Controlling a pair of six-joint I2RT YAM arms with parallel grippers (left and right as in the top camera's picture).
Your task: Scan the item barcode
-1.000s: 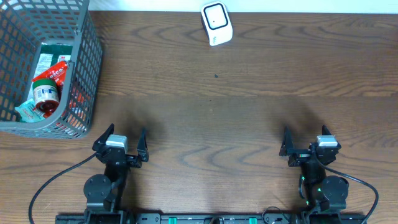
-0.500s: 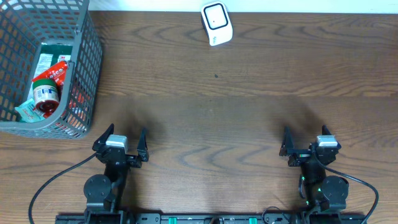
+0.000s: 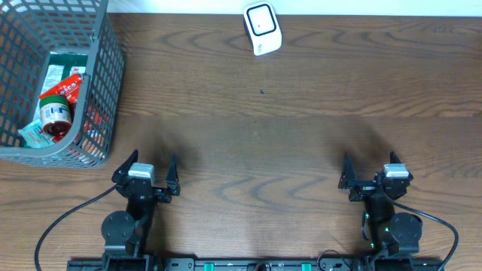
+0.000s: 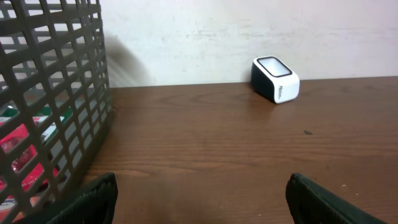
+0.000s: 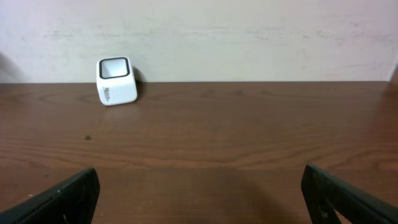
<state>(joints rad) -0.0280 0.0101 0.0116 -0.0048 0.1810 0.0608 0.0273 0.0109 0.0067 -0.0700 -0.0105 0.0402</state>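
Grey basket [image 3: 103,79] should be entered from above by the left gripper [image 3: 153,161], spread apart like the right gripper [image 3: 368,161].

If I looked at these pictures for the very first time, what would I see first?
Probably the gray mesh basket at the far left of the table, with a round green-topped container and colourful packets inside. Next, the little white scanner standing alone at the far edge, near the middle. The left hand and right hand sit open at the near edge, holding nothing.
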